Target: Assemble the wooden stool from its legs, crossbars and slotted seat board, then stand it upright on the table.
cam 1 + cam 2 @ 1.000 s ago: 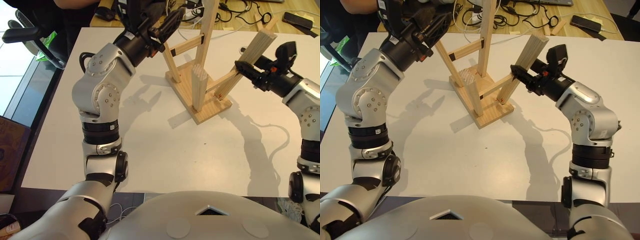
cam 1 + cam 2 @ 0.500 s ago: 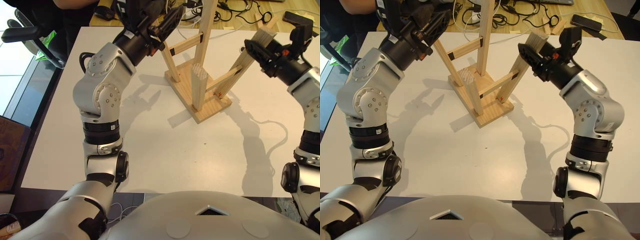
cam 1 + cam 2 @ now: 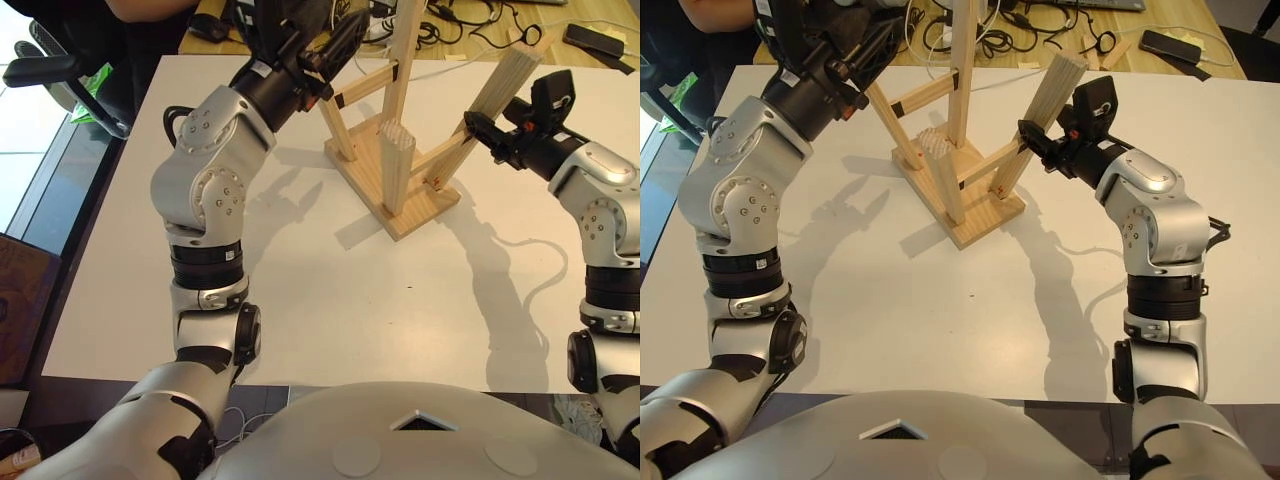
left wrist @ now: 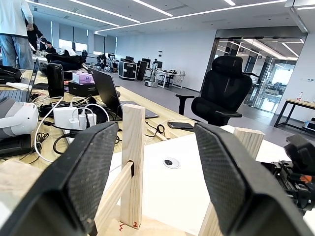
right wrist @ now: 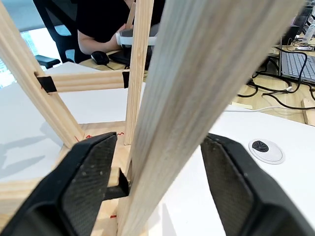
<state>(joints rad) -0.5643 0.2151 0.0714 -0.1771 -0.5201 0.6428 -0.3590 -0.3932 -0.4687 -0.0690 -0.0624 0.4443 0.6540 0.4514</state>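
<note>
The wooden stool lies upside down on the white table [image 3: 300,300], its seat board [image 3: 425,207] flat and its legs pointing up. My left gripper [image 3: 322,50] hovers open above the top of the far-left leg [image 3: 335,115]; in the left wrist view its pads [image 4: 93,172] frame the tall back leg [image 4: 133,162] from a distance. My right gripper [image 3: 1032,140] is open around the middle of the tilted right leg [image 3: 505,85], close to where a crossbar [image 3: 440,158] joins it. In the right wrist view that leg [image 5: 197,98] runs between both pads [image 5: 93,187] with gaps on either side.
Cables, a phone [image 3: 598,35] and other gear crowd the wooden desk beyond the table's far edge. An office chair [image 3: 60,70] stands at the far left. A cable grommet [image 5: 265,147] sits in the tabletop. The near half of the table is bare.
My right gripper rose toward the tilted leg's top, then dropped back to its middle, and the forearm swung inward. The stool shifted slightly away. The left arm barely moved.
</note>
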